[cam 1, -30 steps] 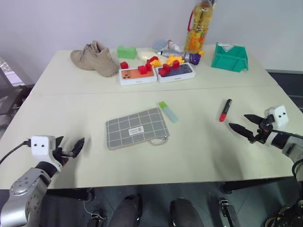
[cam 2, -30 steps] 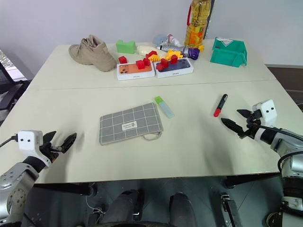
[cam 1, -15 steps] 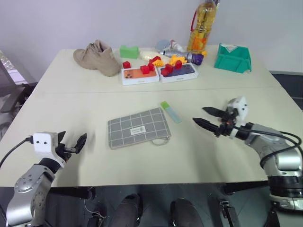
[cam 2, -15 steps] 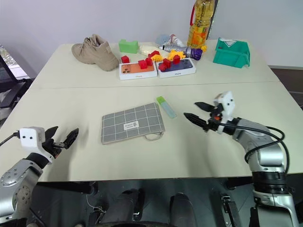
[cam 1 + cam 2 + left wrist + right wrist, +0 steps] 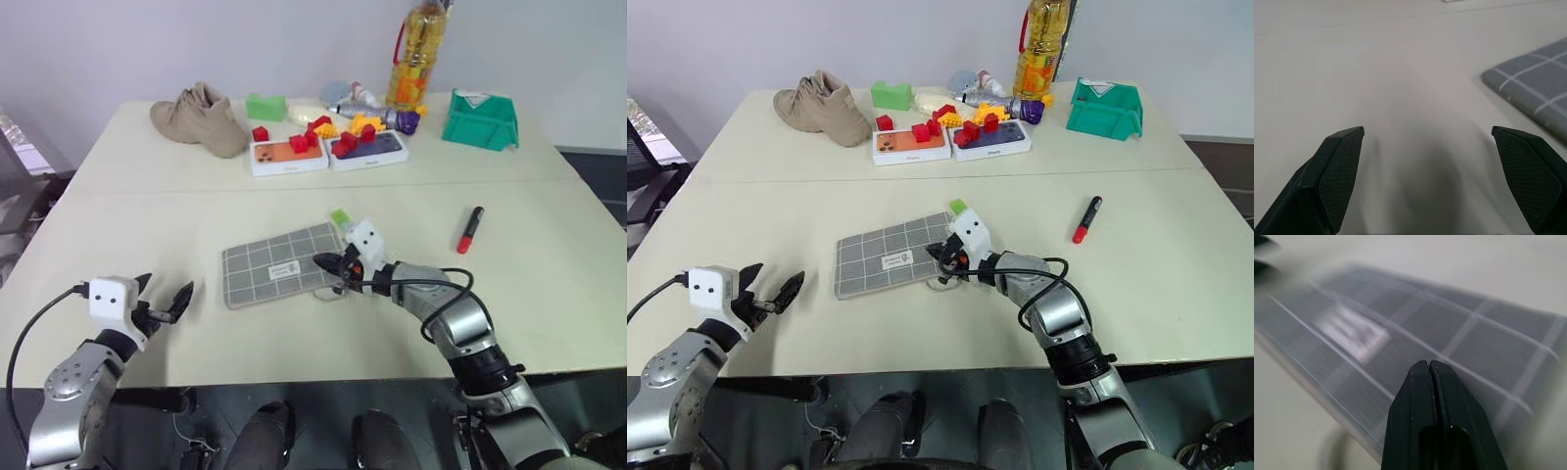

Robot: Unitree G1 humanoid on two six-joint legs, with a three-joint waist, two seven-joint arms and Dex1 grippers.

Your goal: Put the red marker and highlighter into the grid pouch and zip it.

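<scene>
The grid pouch (image 5: 274, 266) lies flat near the table's middle, grey with white lines and a small white label. Its loop pull (image 5: 329, 292) sticks out at the near right corner. My right gripper (image 5: 327, 261) is shut, its tip low over the pouch's right end (image 5: 1400, 333), with nothing seen between the fingers. Just behind that hand lies the highlighter, of which the green cap (image 5: 340, 216) shows. The red marker (image 5: 469, 229) lies alone further right. My left gripper (image 5: 165, 294) stands open above bare table, left of the pouch (image 5: 1533, 88).
At the back of the table are a tan shoe (image 5: 196, 117), a green block (image 5: 265, 106), two white boxes (image 5: 289, 157) bearing toy blocks, an oil bottle (image 5: 416, 54) and a teal bin (image 5: 480, 119). A seam (image 5: 196, 193) crosses the table behind the pouch.
My right arm swept left from beside the red marker to the pouch's right end, and its fingers went from open to shut. The left gripper stayed put and open.
</scene>
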